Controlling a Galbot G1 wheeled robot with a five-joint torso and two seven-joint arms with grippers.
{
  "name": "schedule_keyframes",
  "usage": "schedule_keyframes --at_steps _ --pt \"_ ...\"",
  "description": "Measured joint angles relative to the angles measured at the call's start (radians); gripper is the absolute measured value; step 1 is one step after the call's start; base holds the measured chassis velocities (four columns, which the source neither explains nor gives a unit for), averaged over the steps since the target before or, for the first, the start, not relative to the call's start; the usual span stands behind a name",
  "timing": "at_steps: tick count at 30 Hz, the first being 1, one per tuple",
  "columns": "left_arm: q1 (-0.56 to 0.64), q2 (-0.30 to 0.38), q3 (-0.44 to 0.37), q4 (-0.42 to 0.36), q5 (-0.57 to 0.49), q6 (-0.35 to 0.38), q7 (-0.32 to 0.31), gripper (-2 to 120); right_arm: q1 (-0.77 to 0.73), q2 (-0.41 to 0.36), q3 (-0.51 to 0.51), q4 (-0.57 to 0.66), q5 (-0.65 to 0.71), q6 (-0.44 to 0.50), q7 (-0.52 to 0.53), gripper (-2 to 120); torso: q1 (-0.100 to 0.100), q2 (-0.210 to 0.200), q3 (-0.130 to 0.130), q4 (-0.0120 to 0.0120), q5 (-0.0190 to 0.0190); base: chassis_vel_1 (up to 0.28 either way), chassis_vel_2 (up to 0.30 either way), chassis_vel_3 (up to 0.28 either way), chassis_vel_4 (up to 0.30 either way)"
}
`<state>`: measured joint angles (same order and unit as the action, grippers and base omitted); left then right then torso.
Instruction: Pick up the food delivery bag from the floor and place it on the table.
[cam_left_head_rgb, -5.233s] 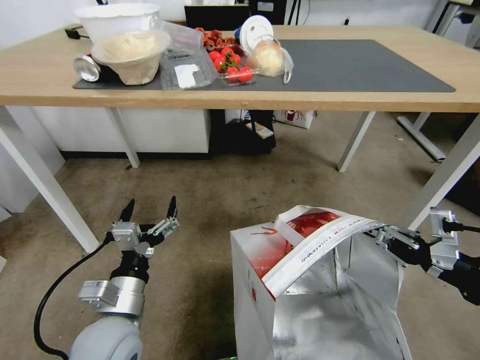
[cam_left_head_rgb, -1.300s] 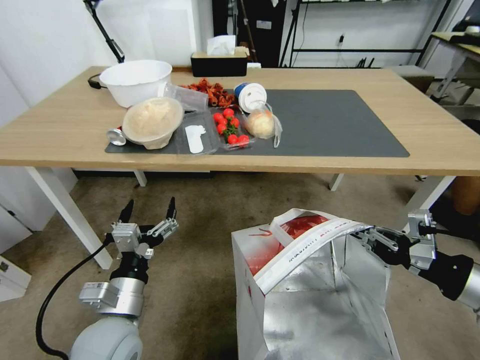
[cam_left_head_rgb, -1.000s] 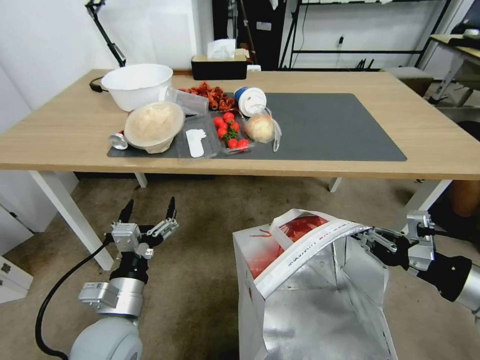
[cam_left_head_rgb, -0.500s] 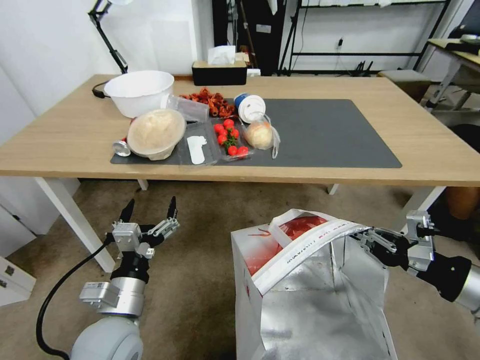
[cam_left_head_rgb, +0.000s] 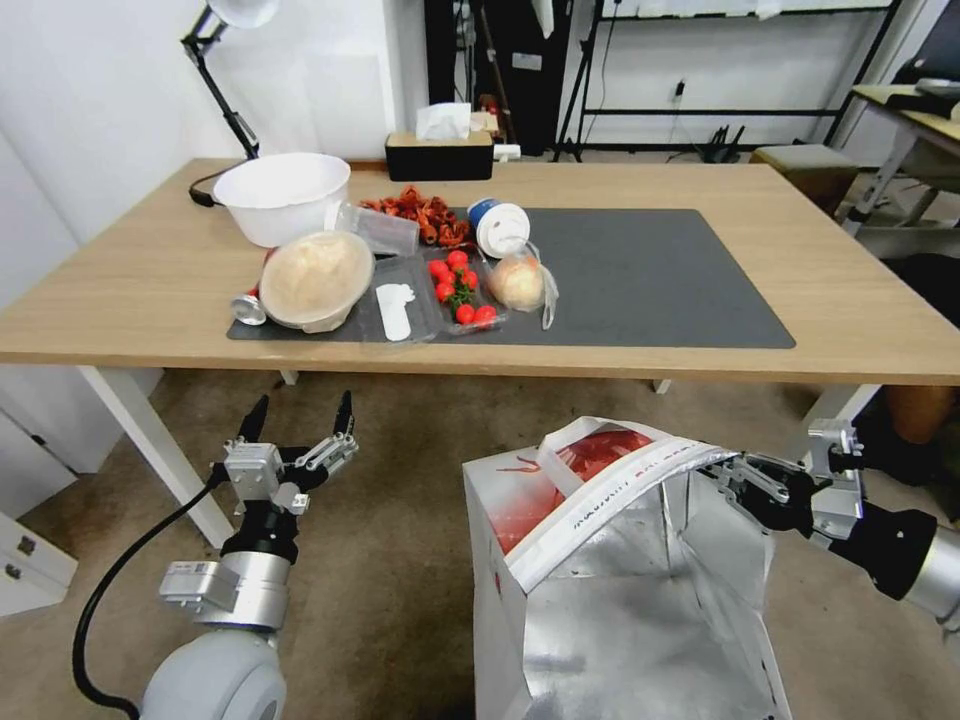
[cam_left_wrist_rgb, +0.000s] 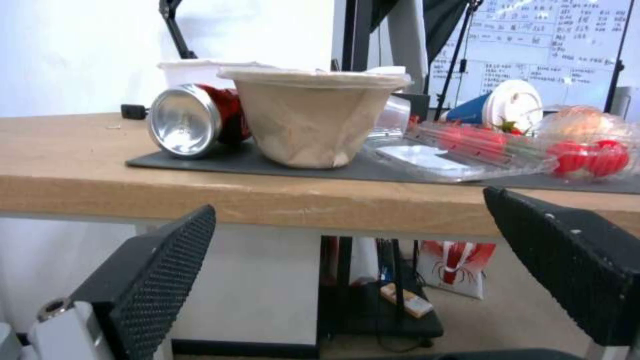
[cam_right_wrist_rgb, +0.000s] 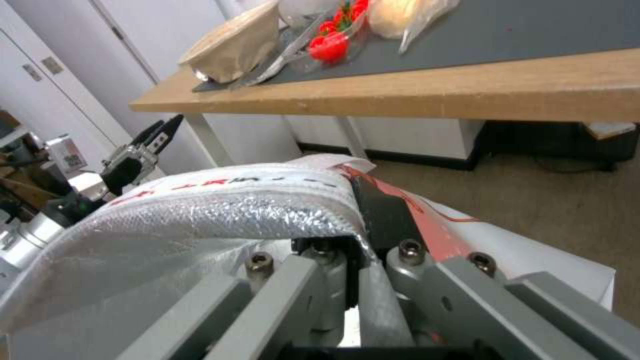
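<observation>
Since the earlier frames your camera has risen, so the table (cam_left_head_rgb: 140, 300) now sits lower in view. Your right gripper (cam_left_head_rgb: 738, 474) is clamped on the rim of the food delivery bag (cam_left_head_rgb: 600, 560) at lower right; it is lifted but not yet on the wood top. Boxy, foil-lined, floppy. Your left gripper (cam_left_head_rgb: 298, 420) waits open, lower left.

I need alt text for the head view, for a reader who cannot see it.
The right gripper is shut on the rim of the open food delivery bag, below the table. The left gripper hangs open over the carpet. Bowls, tomatoes and a bagged bun crowd the left part of the table's dark mat.
</observation>
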<state>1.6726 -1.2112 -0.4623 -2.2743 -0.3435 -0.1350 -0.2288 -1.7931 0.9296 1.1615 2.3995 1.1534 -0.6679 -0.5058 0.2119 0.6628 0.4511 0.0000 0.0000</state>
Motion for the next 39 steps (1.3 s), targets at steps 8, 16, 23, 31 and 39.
schedule_keyframes --at_steps 8,16,23,31,39 --pt "-0.002 -0.005 0.004 -0.006 0.008 0.002 0.001 100 0.004 -0.005 -0.003 -0.003 -0.012 0.001 0.000 0 0.015 0.037 0.022 -0.0001 0.0000 0.000 0.000 0.000 0.000" --pt "-0.006 -0.005 0.007 -0.004 0.010 0.004 0.002 100 0.006 -0.006 -0.008 -0.008 -0.022 0.004 -0.001 0 0.029 0.072 0.043 0.0000 0.0000 0.000 0.000 0.000 0.000" --pt "-0.006 -0.005 0.005 -0.004 0.010 0.004 0.002 100 0.010 -0.011 -0.010 -0.008 -0.022 0.004 -0.001 0 0.041 0.101 0.059 0.0001 0.0000 0.000 0.000 0.000 0.000" --pt "-0.004 -0.007 0.005 -0.008 0.010 0.004 0.003 100 0.008 -0.012 -0.007 -0.006 -0.021 0.005 -0.003 0 0.055 0.133 0.078 0.0000 -0.0001 0.000 0.000 0.000 0.000" --pt "0.002 -0.006 0.004 -0.015 0.009 0.003 0.003 100 0.006 -0.002 -0.008 -0.002 -0.024 0.006 -0.004 0 0.073 0.176 0.103 0.0000 0.0000 0.000 0.000 0.000 0.000"
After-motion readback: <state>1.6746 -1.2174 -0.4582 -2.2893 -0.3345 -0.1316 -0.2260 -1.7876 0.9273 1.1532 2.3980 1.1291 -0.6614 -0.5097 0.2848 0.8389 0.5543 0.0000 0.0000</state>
